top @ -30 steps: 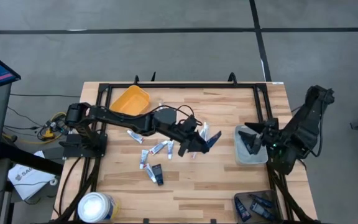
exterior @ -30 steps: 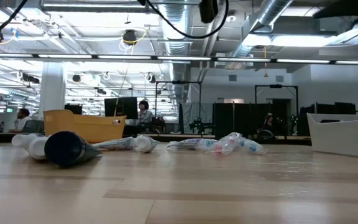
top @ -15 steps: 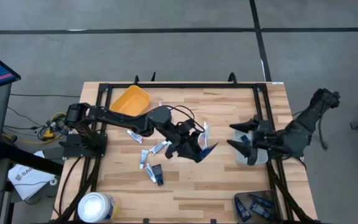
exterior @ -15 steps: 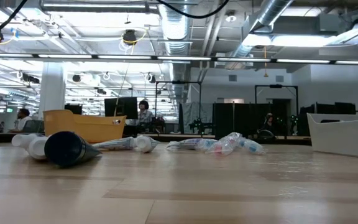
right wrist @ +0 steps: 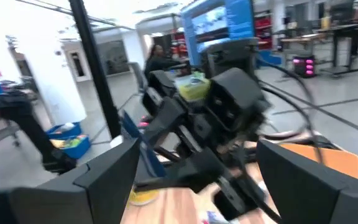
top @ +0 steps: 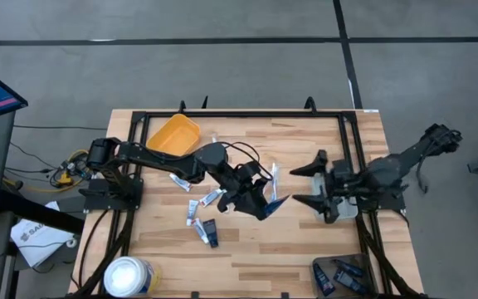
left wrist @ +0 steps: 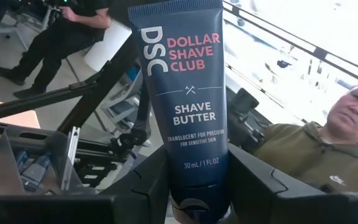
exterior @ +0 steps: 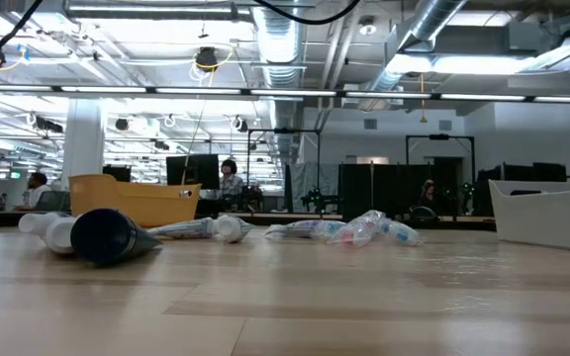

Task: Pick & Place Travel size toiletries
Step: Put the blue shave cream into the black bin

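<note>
My left gripper [top: 269,202] is raised over the table's middle, shut on a dark blue tube [left wrist: 185,99] printed "Shave Butter". My right gripper [top: 304,185] stands open just right of it, pointing at it, with nothing between its fingers [right wrist: 104,177]. In the right wrist view the left gripper [right wrist: 210,124] fills the middle. More toiletries lie flat on the wood: white tubes [top: 196,206], a dark tube [top: 209,232], and, in the low view, a clear-wrapped cluster [exterior: 354,229]. My left gripper pinches the blue tube's cap end [left wrist: 194,200] between its two fingers [left wrist: 146,183]. The fingers point about level toward the table's right and lie along the tube. The tube sticks out past the fingertips, printed face to the camera, lifted clear of the table.
A white bin [top: 340,208] sits under my right arm. A yellow bin [top: 173,133] stands at the far left. A big white tub [top: 129,276] is at the near left. A dark tray of tubes [top: 340,274] is at the near right. A black frame [top: 247,115] rims the table. People show beyond.
My right gripper has risen from above the white bin, turned level and swung toward the left gripper, staying open. My left gripper has tipped up to about level, and the blue tube in it has swung a little toward the near edge.
</note>
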Motion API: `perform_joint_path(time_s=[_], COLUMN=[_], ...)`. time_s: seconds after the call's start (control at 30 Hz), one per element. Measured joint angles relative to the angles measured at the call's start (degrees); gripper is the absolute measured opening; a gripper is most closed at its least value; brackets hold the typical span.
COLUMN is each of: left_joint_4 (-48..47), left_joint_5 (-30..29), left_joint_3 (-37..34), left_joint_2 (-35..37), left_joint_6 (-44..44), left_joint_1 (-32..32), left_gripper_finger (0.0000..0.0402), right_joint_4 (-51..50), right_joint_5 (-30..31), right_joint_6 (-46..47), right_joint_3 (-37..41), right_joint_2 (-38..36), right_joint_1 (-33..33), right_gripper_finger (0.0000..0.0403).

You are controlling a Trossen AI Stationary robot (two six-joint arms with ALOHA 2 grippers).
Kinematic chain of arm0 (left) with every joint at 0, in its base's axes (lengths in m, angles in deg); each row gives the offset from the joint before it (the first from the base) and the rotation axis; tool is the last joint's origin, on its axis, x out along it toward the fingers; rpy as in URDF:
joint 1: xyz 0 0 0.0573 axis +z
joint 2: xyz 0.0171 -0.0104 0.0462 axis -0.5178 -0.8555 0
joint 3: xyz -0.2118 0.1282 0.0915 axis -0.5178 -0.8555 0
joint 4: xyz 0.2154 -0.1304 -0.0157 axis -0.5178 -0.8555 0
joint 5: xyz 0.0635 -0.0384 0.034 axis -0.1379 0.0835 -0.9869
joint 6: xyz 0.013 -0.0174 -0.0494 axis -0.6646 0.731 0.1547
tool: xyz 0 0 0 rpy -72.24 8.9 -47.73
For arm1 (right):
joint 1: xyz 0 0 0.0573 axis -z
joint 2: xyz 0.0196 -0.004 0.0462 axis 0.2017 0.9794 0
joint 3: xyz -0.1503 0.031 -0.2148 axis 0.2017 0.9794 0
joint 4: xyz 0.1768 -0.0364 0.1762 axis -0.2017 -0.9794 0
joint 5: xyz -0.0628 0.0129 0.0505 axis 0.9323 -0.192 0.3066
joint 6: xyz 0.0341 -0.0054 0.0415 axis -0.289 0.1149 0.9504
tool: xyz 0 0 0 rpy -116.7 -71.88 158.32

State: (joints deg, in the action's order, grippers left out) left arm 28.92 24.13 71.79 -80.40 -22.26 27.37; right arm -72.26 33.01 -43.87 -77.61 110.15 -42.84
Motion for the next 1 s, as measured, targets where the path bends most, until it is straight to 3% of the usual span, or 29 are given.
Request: perform_joint_path(time_s=[0.3, 0.43, 0.8, 1.0], left_joint_4=[0.15, 0.47, 0.65, 0.71], left_joint_5=[0.74, 0.88, 1.09, 1.52], left_joint_3=[0.0, 0.0, 0.0, 0.0], left_joint_2=[0.0, 0.0, 0.0, -0.02], left_joint_6=[2.06, 2.63, 2.67, 2.87], left_joint_1=[-0.02, -0.02, -0.02, -0.02], left_gripper_finger=[0.0129, 0.0129, 0.0129, 0.013], right_joint_4=[0.7, -0.71, -3.04, -3.3], right_joint_5=[-8.03, -11.2, -12.58, -15.7], right_joint_6=[-2.67, -2.97, -2.14, -2.79], right_joint_3=[-4.91, -6.3, -6.69, -6.71], right_joint_2=[6.46, 6.91, 8.45, 8.41], right_joint_1=[2.51, 2.56, 3.85, 3.85], right_gripper_finger=[0.0313, 0.029, 0.0171, 0.0033])
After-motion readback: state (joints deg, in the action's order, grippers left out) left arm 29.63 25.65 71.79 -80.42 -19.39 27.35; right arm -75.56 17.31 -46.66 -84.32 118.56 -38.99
